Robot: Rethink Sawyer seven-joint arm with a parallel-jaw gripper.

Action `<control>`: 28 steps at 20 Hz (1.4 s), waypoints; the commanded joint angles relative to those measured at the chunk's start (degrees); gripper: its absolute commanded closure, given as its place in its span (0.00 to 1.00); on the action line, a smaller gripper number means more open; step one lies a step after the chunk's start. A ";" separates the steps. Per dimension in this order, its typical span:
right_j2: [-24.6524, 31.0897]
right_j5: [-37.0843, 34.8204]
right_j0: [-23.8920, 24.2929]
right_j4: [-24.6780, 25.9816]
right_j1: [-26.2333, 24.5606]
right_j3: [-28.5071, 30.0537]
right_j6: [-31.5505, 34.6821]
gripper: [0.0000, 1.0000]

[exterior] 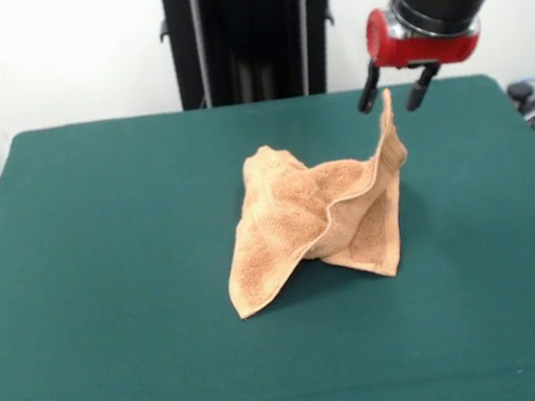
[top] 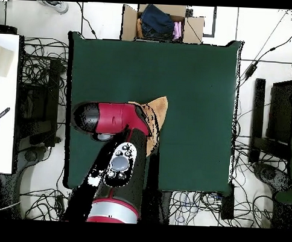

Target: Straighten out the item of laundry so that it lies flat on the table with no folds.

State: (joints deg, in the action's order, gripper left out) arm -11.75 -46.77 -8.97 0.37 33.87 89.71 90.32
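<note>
The item of laundry (exterior: 319,215), a light orange-tan towel, sits crumpled near the middle of the green table (exterior: 110,282). One corner of it stands up in a peak at the right. My gripper (exterior: 394,93) hangs open just above that peak, with the tip of the corner reaching up into the gap between the two black fingers (exterior: 369,91) and not pinched. From overhead the arm covers most of the towel (top: 158,111), and only its far edge shows on the table (top: 192,85); the gripper is hidden there.
A cardboard box (top: 162,22) with clothes in it stands just beyond the table's top edge in the overhead view. Cables and equipment lie on the floor around the table, and a white surface (top: 4,101) is at the left.
</note>
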 commanded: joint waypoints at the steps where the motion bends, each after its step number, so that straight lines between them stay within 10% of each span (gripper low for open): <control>1: 4.00 5.71 1.75 -1.91 -1.40 6.22 10.96 0.00; 28: 5.93 11.86 3.25 -2.44 -4.67 8.25 10.73 0.00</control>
State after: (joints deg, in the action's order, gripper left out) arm -11.10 -39.64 -6.14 0.00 30.84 95.04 90.32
